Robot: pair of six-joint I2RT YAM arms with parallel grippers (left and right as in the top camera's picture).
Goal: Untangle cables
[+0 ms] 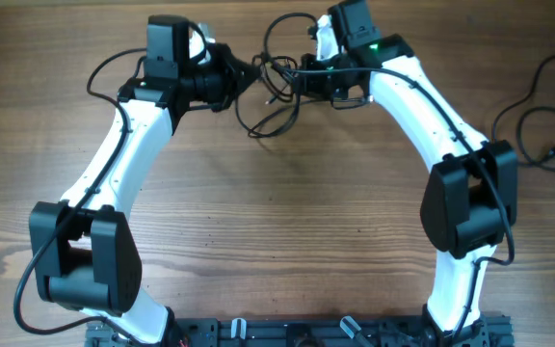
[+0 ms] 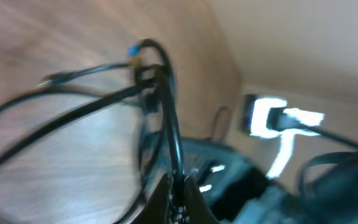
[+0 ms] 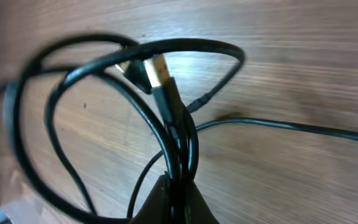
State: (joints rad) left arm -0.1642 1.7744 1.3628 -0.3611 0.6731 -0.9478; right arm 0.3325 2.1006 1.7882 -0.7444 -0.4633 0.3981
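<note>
The cables [image 1: 276, 92] hang bunched at 12 o'clock over the table [image 1: 287, 222]. They look light, limp and slick, likely to snag at the gold plug [image 3: 158, 70], so I would grip beside it. The left fingers [image 2: 165, 202] seem clamped on strands, though that view is blurred. The right fingers [image 3: 155, 208] pinch several. There is open room toward 6 o'clock, and a separate cord [image 1: 538, 125] lies at 3 o'clock by the edge.

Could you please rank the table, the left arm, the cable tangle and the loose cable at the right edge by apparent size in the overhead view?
1. table
2. left arm
3. cable tangle and loose cable: their spread looks similar, so I would not rank them.
</note>
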